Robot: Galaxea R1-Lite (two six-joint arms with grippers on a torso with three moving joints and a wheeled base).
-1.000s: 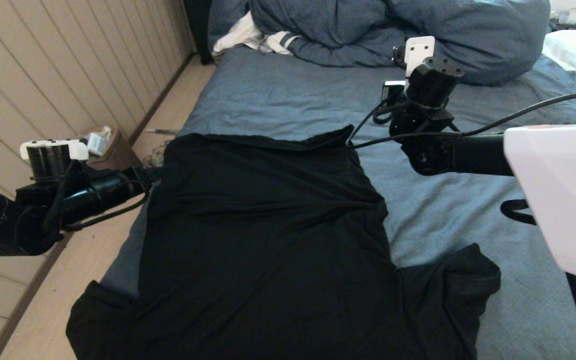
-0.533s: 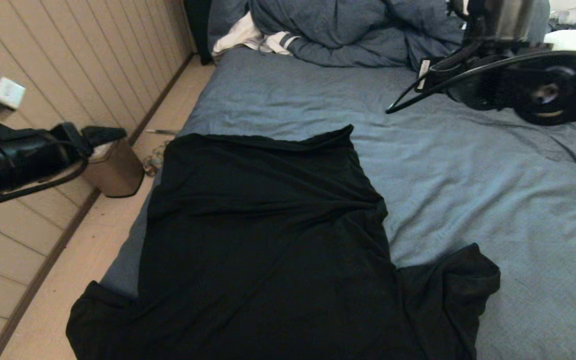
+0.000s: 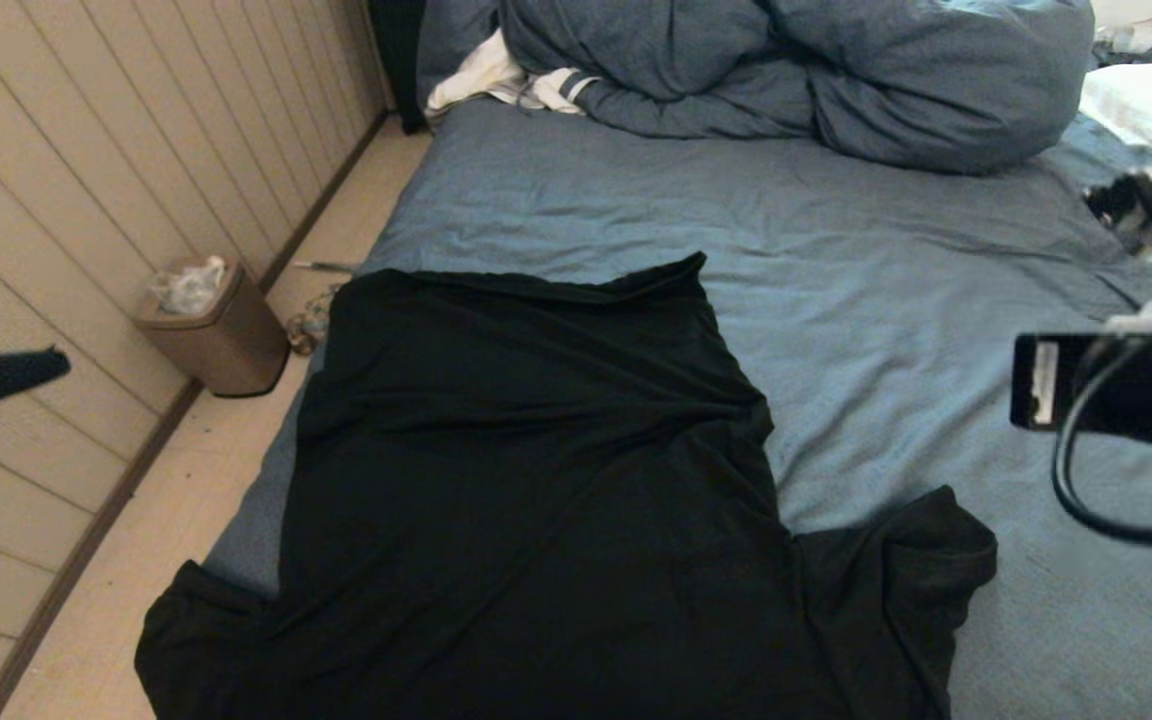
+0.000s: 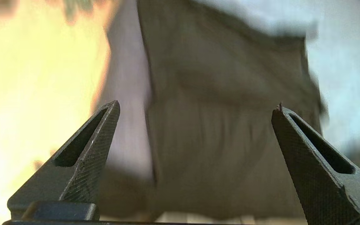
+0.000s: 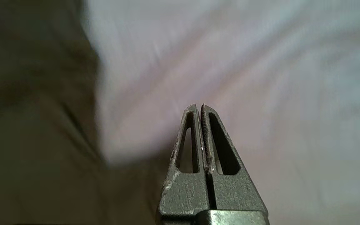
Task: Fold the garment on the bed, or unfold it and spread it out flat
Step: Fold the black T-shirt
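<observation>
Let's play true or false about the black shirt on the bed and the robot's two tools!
1. The black shirt lies spread on the bed. True.
2. The left tool is pinching the shirt. False: it is open and holds nothing.
3. The right tool is shut and empty. True.
4. A red blanket is bunched at the far end of the bed. False: the bunched duvet is blue-grey.
5. A bin stands on the floor beside the bed. True.

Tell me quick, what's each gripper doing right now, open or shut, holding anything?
Left gripper: open wide, holding nothing, above the garment.
Right gripper: shut, empty, over the bed.
</observation>
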